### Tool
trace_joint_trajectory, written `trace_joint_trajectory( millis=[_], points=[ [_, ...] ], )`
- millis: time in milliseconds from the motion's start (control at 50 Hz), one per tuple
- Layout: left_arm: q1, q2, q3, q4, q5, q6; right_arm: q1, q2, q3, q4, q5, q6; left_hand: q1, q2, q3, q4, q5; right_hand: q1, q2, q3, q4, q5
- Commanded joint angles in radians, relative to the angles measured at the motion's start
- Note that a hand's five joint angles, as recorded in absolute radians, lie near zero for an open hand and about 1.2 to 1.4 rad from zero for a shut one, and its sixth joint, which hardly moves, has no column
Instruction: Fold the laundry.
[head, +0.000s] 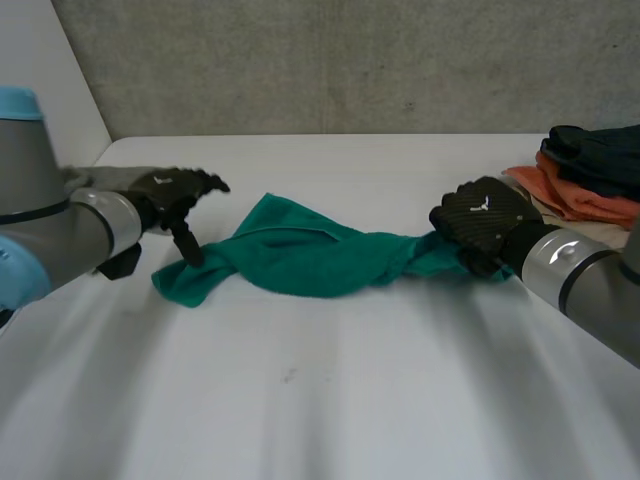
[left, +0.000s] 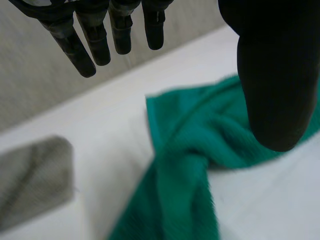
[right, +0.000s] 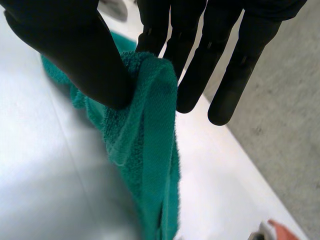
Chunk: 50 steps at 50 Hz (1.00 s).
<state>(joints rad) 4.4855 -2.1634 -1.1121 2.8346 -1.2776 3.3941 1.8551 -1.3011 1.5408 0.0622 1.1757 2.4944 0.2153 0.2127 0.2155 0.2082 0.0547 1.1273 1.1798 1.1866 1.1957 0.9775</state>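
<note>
green terry towel bunched on white desk; right hand pinches one end, left hand spread over the other.

A white counter stretches away to a grey concrete wall rising along its far edge.

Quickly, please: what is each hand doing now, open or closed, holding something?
Left hand: open, holding nothing, at one end of the green towel.
Right hand: closed on the towel's other end, pinched against the thumb.
</note>
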Motion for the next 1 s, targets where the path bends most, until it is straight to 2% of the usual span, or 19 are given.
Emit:
trace_joint_trajectory(
  millis=[20,120,200,240,260,320,340,400,480,500,560,580,640,680,780,820,880,960,1000],
  points=[
    [-0.035,-0.225,0.212,-0.164,-0.046,0.048,-0.001,-0.109,0.015,0.036,-0.040,0.041,0.063,0.065,0.063,0.070,0.049,0.269,0.217,0.210,0.201,0.244],
    [-0.074,-0.302,0.293,-0.161,-0.134,0.080,-0.002,-0.148,0.016,0.045,-0.065,0.064,0.104,0.106,0.104,0.111,0.090,0.269,0.217,0.210,0.201,0.244],
    [-0.103,-0.334,0.333,-0.146,-0.192,0.097,-0.004,-0.176,0.015,0.047,-0.073,0.075,0.288,0.291,0.288,0.295,0.274,0.269,0.217,0.210,0.201,0.244],
    [-0.123,-0.349,0.353,-0.129,-0.204,0.116,-0.005,-0.175,0.012,0.042,-0.070,0.083,0.555,0.558,0.555,0.562,0.541,0.269,0.217,0.210,0.201,0.244],
    [-0.134,-0.355,0.365,-0.106,-0.212,0.134,-0.007,-0.164,0.006,0.033,-0.068,0.087,0.786,0.788,0.785,0.793,0.772,0.269,0.217,0.210,0.201,0.244],
    [-0.143,-0.368,0.394,-0.037,-0.236,0.174,-0.010,-0.116,-0.014,0.008,-0.061,0.087,1.078,1.080,1.078,1.085,1.064,0.269,0.217,0.210,0.201,0.244],
    [-0.146,-0.377,0.420,0.023,-0.264,0.201,-0.010,-0.081,-0.040,-0.008,-0.048,0.089,1.180,1.183,1.180,1.187,1.166,0.269,0.217,0.210,0.201,0.244],
    [-0.154,-0.380,0.471,0.115,-0.316,0.235,-0.008,-0.024,-0.105,-0.035,-0.012,0.096,1.181,1.184,1.181,1.188,1.167,0.269,0.217,0.210,0.201,0.244],
    [-0.170,-0.326,0.563,0.267,-0.365,0.245,-0.007,0.083,-0.279,-0.113,0.111,0.121,1.181,1.184,1.181,1.188,1.167,0.269,0.217,0.210,0.201,0.244],
    [-0.175,-0.284,0.589,0.337,-0.373,0.234,-0.005,0.118,-0.360,-0.171,0.166,0.130,1.181,1.184,1.181,1.188,1.167,0.269,0.217,0.210,0.201,0.244],
    [-0.181,-0.210,0.606,0.455,-0.388,0.200,-0.001,0.151,-0.459,-0.283,0.226,0.149,1.181,1.184,1.181,1.188,1.167,0.269,0.217,0.210,0.201,0.244],
    [-0.187,-0.157,0.598,0.530,-0.402,0.164,0.004,0.164,-0.496,-0.368,0.240,0.150,1.181,1.184,1.181,1.188,1.167,0.269,0.217,0.210,0.201,0.244],
    [-0.198,-0.083,0.560,0.623,-0.413,0.117,0.016,0.166,-0.504,-0.490,0.216,0.153,1.181,1.184,1.181,1.188,1.167,0.269,0.217,0.210,0.201,0.244],
    [-0.206,-0.024,0.497,0.683,-0.402,0.088,0.032,0.163,-0.481,-0.577,0.161,0.159,1.181,1.184,1.181,1.188,1.167,0.269,0.217,0.210,0.201,0.244],
    [-0.206,0.039,0.299,0.664,-0.367,0.076,0.047,0.134,-0.351,-0.559,-0.005,0.166,1.181,1.184,1.181,1.188,1.167,0.269,0.217,0.210,0.201,0.244],
    [-0.198,0.040,0.183,0.648,-0.359,0.080,0.036,0.126,-0.270,-0.509,-0.060,0.156,1.181,1.184,1.181,1.188,1.167,0.269,0.217,0.210,0.201,0.244],
    [-0.198,0.037,0.068,0.620,-0.358,0.090,0.016,0.140,-0.196,-0.435,-0.088,0.120,1.181,1.184,1.181,1.188,1.167,0.269,0.217,0.210,0.201,0.244],
    [-0.198,0.008,-0.102,0.569,-0.350,0.100,-0.014,0.201,-0.096,-0.245,-0.080,-0.052,1.181,1.184,1.181,1.188,1.167,0.269,0.217,0.210,0.201,0.244],
    [-0.206,0.002,-0.188,0.536,-0.339,0.111,-0.045,0.233,-0.054,-0.110,-0.058,-0.204,1.181,1.184,1.181,1.188,1.167,0.269,0.217,0.210,0.201,0.244]
  ],
)
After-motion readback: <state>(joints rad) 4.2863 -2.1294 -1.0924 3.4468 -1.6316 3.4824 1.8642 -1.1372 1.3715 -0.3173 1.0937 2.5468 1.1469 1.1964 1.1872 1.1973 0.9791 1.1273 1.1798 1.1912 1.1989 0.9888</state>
